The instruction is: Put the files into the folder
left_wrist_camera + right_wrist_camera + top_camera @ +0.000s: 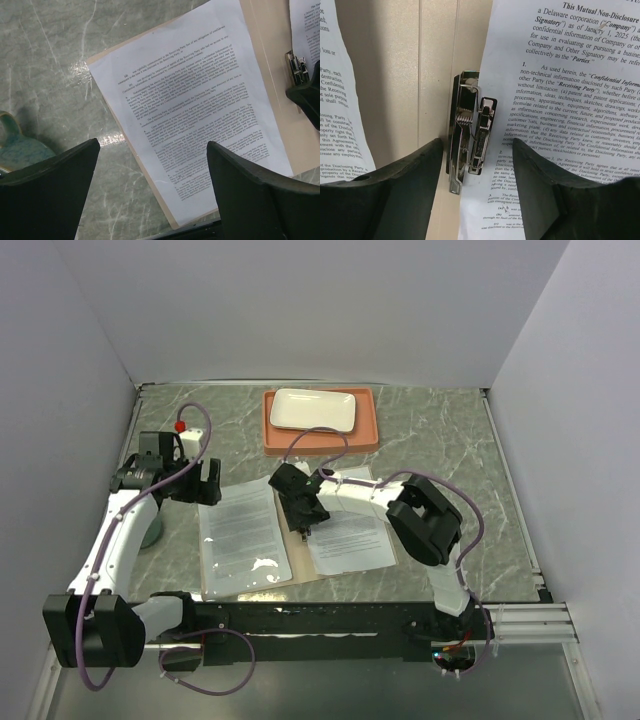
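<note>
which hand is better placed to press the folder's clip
Right: the right hand straddles the metal clip on the folder; the left hand hangs open over the left sheet, away from it.

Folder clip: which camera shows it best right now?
Right wrist: the clip sits centred and sharp, spring visible. Left wrist catches it small at the right edge. From the top, the right end effector covers it.

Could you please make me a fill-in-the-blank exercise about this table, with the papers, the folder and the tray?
The white plate lies in the ____ tray.
On the open folder lie ____ printed files.
The right gripper has one finger on each side of the folder's metal ____.
Missing words: orange; two; clip.
</note>
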You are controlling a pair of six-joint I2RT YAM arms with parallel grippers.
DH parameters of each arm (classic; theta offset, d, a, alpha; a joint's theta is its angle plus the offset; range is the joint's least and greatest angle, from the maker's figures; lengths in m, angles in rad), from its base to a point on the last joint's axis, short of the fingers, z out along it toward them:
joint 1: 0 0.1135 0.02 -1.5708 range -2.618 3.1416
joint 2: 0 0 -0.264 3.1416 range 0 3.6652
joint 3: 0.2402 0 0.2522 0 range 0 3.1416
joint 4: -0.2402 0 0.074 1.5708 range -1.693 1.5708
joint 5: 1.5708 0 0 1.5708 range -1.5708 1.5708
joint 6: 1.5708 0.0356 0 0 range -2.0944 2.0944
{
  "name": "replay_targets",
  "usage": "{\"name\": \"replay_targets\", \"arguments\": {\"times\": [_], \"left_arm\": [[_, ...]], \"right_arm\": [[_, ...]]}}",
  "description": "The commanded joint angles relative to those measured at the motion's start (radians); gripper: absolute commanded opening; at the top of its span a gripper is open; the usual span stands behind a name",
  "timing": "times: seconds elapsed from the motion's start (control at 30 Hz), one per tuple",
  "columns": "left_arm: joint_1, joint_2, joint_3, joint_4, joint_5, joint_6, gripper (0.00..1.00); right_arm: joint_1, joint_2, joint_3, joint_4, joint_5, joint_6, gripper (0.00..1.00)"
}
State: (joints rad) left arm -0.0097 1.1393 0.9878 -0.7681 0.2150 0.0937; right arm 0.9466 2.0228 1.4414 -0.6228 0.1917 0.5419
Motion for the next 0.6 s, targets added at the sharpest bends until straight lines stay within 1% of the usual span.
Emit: {"name": "replay_targets", "arguments": {"times": [0.0, 0.1, 0.17, 0.33, 0.47, 0.5, 0.53, 0.57], "left_arm": [[0.007, -0.004, 0.008, 0.015, 0.032, 0.023, 0.95], [0.007, 0.004, 0.008, 0.015, 0.03, 0.024, 0.95], [0.007, 0.005, 0.009, 0.013, 0.035, 0.024, 0.95], [0.007, 0.007, 0.009, 0.013, 0.041, 0.026, 0.94], [0.007, 0.002, 0.009, 0.009, 0.038, 0.034, 0.93], [0.005, 0.002, 0.011, 0.007, 0.037, 0.037, 0.93], [0.007, 0.0, 0.011, 0.007, 0.037, 0.038, 0.93], [0.007, 0.0, 0.011, 0.006, 0.034, 0.04, 0.93]], "right_arm": [[0.004, 0.024, 0.039, 0.032, -0.012, 0.012, 0.63], [0.009, 0.024, 0.05, 0.023, -0.005, 0.01, 0.59], [0.012, 0.022, 0.056, 0.02, 0.006, 0.01, 0.54], [0.02, 0.028, 0.066, 0.003, 0.022, 0.013, 0.47], [0.021, 0.047, 0.071, 0.0, 0.017, 0.023, 0.43], [0.021, 0.05, 0.07, 0.0, 0.011, 0.024, 0.42], [0.023, 0.053, 0.07, 0.0, 0.011, 0.03, 0.37], [0.021, 0.059, 0.07, -0.002, 0.009, 0.035, 0.36]]}}
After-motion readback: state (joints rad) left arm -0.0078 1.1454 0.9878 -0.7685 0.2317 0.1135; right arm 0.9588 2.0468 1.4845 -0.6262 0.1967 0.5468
